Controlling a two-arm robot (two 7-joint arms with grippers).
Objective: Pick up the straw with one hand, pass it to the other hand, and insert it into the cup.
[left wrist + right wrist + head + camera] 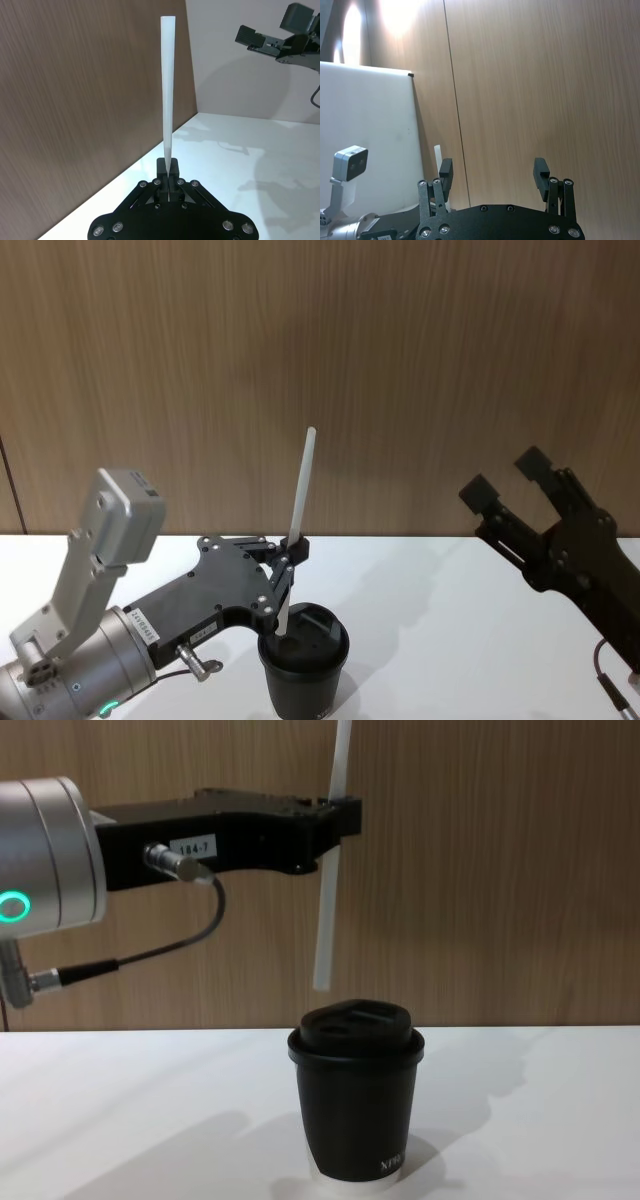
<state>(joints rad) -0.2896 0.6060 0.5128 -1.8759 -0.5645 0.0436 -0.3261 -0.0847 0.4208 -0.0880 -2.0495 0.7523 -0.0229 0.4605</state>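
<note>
Straw (pixel 327 910): held near-upright in the clenched jaws of the left gripper (pixel 340 815), lower tip just above the cup (pixel 357 1105) lid.
Right gripper (pixel 512 480): jaws spread, empty, well apart.

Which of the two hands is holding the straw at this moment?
The left hand, on the silver arm, is shut on the straw and holds it upright above the cup. The right hand is open, empty and off to the side.
</note>
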